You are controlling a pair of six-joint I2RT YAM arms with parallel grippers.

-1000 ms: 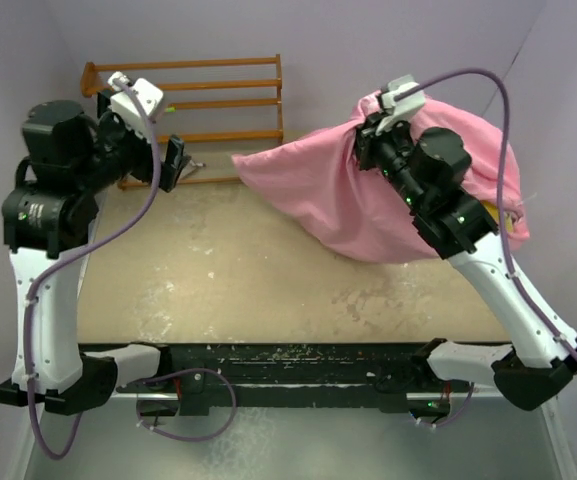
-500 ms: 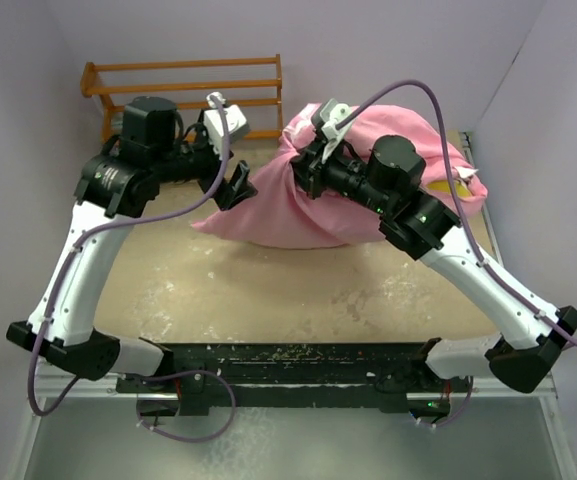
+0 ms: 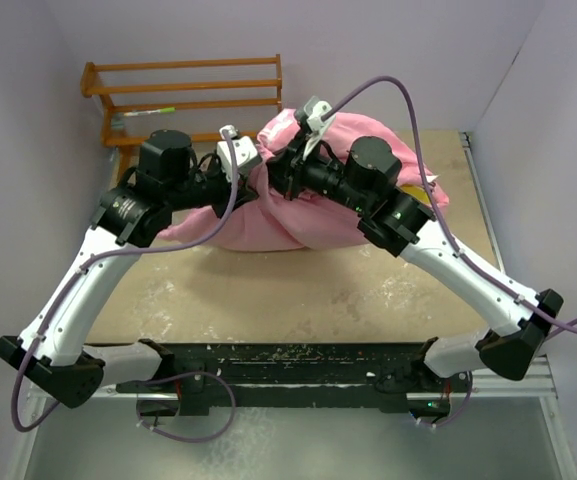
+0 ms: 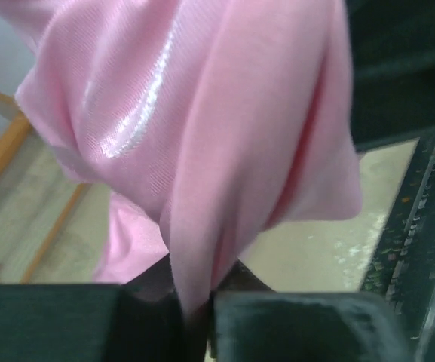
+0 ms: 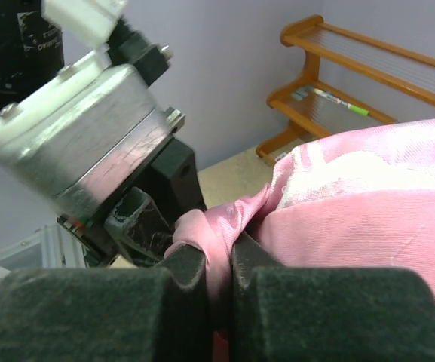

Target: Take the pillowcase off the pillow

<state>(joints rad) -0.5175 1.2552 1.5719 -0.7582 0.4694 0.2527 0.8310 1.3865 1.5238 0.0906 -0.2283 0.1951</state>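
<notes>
The glossy pink pillowcase [image 3: 308,225] hangs bunched over the back middle of the table. The pillow is mostly hidden inside it. My left gripper [image 3: 252,180] comes in from the left and is shut on a hanging fold of the pillowcase [image 4: 202,113], which is pinched between its dark pads [image 4: 307,328]. My right gripper [image 3: 281,172] comes in from the right and is shut on a twisted bunch of the same pillowcase [image 5: 368,219]. The two grips sit a few centimetres apart, raised above the table. The left gripper's body [image 5: 138,219] shows close by in the right wrist view.
A wooden rack [image 3: 188,90] stands against the back wall at the left, holding a green-tipped pen [image 5: 338,102]. Purple walls close in on the left, back and right. The tan tabletop [image 3: 298,290] lies in front of the bundle, and the black base rail [image 3: 298,360] runs along the near edge.
My left arm has swung right from the rack to the bundle and shut on a fold. My right arm has carried the gathered pillowcase leftward toward the table's middle.
</notes>
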